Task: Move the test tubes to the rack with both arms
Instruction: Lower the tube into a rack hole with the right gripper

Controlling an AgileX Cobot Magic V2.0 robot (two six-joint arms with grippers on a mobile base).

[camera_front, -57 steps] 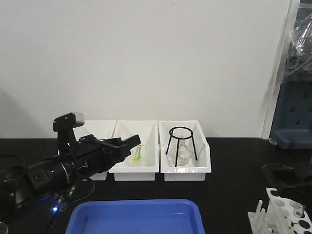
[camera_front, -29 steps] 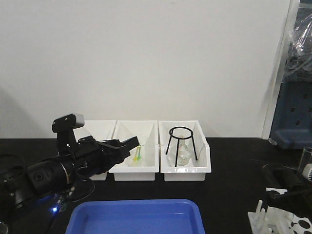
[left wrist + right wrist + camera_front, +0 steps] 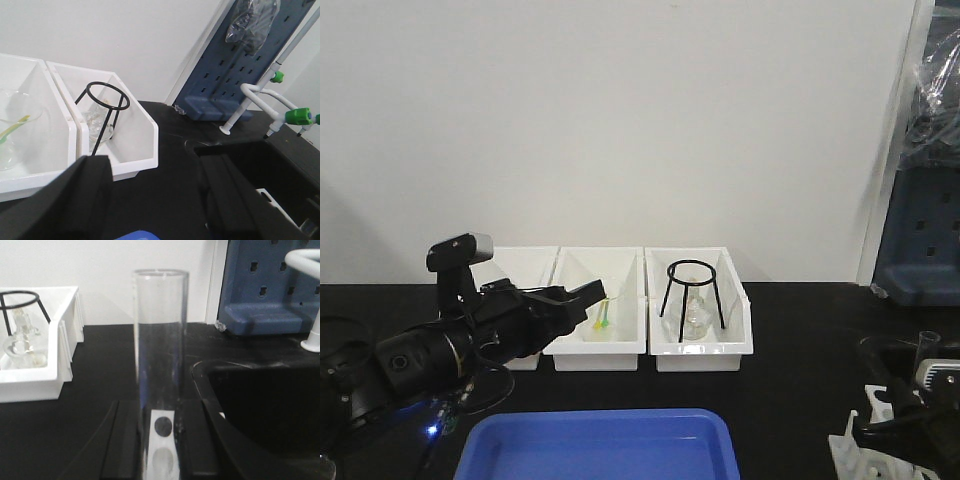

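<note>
Saw one test tube (image 3: 161, 340) — clear, empty, straight up, open end on top. Was clamped low down between the fingers of the right gripper (image 3: 161, 440), just over a round hole in the white rack (image 3: 865, 455). Looked not yet dropped in. Could not tell of other tubes in the rack. Found the left gripper (image 3: 152, 172) well apart — fingers wide, holding nothing, near the white bins (image 3: 595, 358).

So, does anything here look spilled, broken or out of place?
Nothing stands out. The white bins sit in a neat row, the black tripod stands upright in one, and the right pincer holds a test tube upright and intact above the rack.
</note>
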